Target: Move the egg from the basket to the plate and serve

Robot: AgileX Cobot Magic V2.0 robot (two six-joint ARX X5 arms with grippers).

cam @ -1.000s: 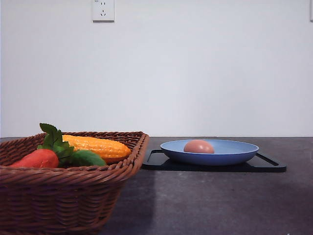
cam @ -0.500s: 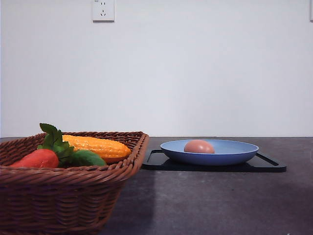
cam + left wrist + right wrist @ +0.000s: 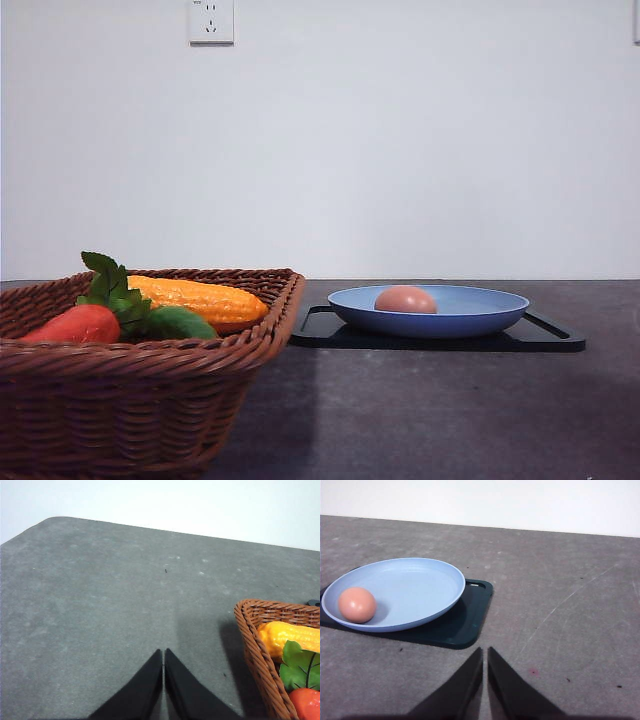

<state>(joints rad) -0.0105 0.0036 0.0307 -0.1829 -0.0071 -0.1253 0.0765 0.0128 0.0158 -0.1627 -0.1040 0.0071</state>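
The egg (image 3: 357,605) lies in the plate (image 3: 442,605), well apart from the right gripper (image 3: 484,652), whose jaws are closed and empty. The left gripper (image 3: 163,654) is closed too, with the basket (image 3: 255,645) off to one side.

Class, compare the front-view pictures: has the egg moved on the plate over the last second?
No. The egg sits at the same spot left of the middle of the plate, with only a negligible shift against the rim.

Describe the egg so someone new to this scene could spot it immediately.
On the dark table, find the flat black tray right of the wicker basket. The blue plate sits on it, and the egg lies inside: small, smooth, pinkish-brown, alone there.
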